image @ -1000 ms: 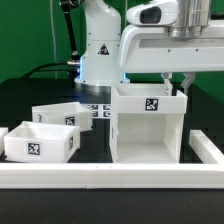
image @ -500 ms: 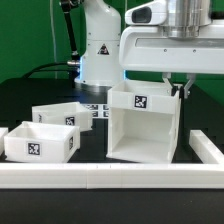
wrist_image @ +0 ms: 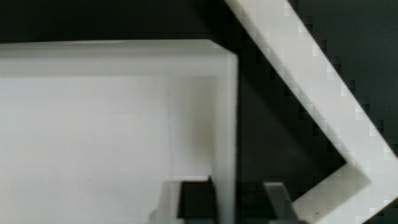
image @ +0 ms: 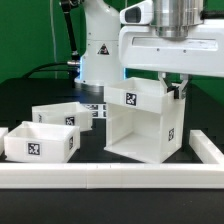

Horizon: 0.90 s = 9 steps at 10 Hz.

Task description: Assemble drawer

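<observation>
The tall white housing (image: 140,128) stands right of centre, its open front facing the camera and a square tag on its top rim. My gripper (image: 177,91) comes down from above and is shut on the top edge of the housing's wall at the exterior view's right. In the wrist view the thin wall edge (wrist_image: 235,120) runs between my two dark fingers (wrist_image: 191,202), the gripper (wrist_image: 235,203) closed on it. Two low white trays, one nearer (image: 40,141) and one behind (image: 57,115), sit at the exterior view's left, apart from the housing.
A long low white rail (image: 100,178) runs along the front and turns back at the exterior view's right (image: 205,148); it also crosses the wrist view (wrist_image: 306,85). The marker board (image: 95,108) lies behind the trays. The robot base (image: 98,45) stands at the back.
The housing has turned in my grip: its tagged rim has swung toward the exterior view's left, and gripper and housing have shifted slightly that way. The trays have not moved.
</observation>
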### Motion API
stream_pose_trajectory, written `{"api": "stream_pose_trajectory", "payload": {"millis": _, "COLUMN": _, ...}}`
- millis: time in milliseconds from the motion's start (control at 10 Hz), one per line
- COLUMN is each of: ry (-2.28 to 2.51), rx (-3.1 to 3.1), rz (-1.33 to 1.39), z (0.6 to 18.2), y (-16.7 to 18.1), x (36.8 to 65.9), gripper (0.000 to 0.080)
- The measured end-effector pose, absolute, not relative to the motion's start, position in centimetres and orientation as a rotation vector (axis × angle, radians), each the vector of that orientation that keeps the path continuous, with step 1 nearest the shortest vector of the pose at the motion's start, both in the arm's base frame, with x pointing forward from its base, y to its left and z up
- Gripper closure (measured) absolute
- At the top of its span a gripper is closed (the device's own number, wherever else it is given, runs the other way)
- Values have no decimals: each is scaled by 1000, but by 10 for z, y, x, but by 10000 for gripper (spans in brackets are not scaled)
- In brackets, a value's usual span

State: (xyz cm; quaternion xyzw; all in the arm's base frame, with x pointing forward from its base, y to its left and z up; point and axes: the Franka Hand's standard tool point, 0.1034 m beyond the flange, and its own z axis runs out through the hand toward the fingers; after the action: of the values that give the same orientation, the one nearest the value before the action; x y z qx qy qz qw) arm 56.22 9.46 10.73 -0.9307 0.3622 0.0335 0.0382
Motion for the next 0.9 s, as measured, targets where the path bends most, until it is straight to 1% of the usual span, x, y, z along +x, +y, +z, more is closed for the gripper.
{"api": "stream_pose_trajectory", "payload": {"millis": 500, "ry": 1561, "rx": -2607, "rz": 133, "z": 114, "y": 86, "x": 573, "gripper": 762}}
{"api": "stream_pose_trajectory", "payload": {"millis": 900, "ry": 1824, "rx": -2421, "rz": 176, "z": 112, "y": 95, "x": 570, "gripper": 762}}
